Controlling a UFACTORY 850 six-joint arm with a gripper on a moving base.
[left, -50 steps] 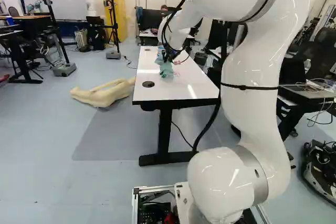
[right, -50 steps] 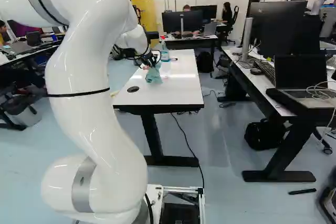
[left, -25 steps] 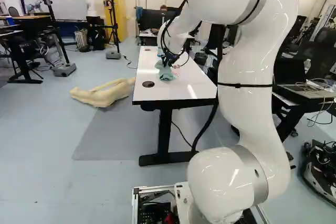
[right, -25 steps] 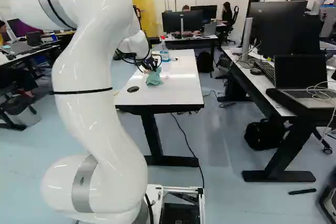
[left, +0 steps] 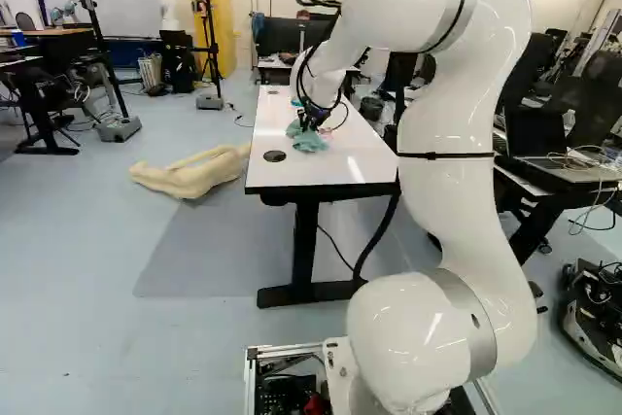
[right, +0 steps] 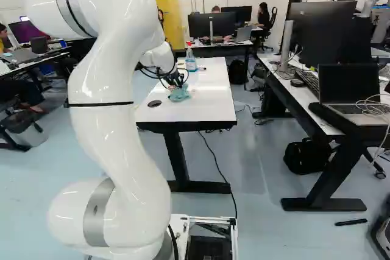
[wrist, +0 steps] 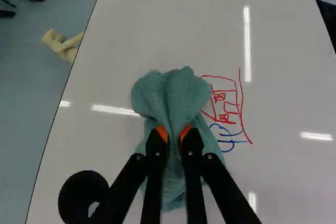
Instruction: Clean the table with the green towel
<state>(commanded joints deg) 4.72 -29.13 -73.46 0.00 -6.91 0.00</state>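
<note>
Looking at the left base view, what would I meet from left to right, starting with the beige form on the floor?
Beige form on the floor, round black cable hole in the tabletop, green towel, dark bin beyond the table, open laptop.

The jointed white robot arm (left: 447, 119) leans farther forward than before, its elbow lower. The black two-fingered gripper (left: 309, 125) is lower too, with the crumpled green cloth towel (right: 180, 94) in its grip. The towel, which stood taller, now sits squatter and wider, reaching slightly closer to the near edge of the white-topped table (left: 335, 170).
</note>
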